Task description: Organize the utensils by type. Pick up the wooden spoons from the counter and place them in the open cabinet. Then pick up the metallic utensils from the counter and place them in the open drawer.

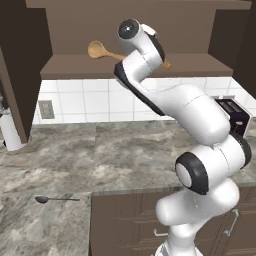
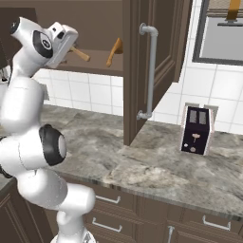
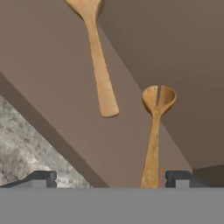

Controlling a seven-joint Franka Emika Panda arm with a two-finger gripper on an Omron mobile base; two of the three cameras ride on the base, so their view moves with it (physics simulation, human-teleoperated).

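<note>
Two tan wooden spoons lie on the shelf of the open cabinet [image 1: 65,65]. The hand view shows one spoon [image 3: 99,70] farther in and the other spoon [image 3: 154,135] nearer. The handle of the nearer one runs down between the fingertips, close to the right fingertip [image 3: 180,178]. My gripper [image 3: 111,179] is open, held at the shelf's front edge, and grips nothing. From the left base view a spoon bowl [image 1: 97,49] shows left of my arm. A thin dark metallic utensil [image 1: 55,199] rests on the counter [image 1: 125,150] at the near left. The open drawer is out of view.
The cabinet door [image 2: 137,71] stands open to the right of the shelf, with a long grey handle [image 2: 151,71]. A dark toaster [image 2: 197,129] sits on the counter at the right. A white cylinder [image 1: 10,131] stands at the far left by the wall.
</note>
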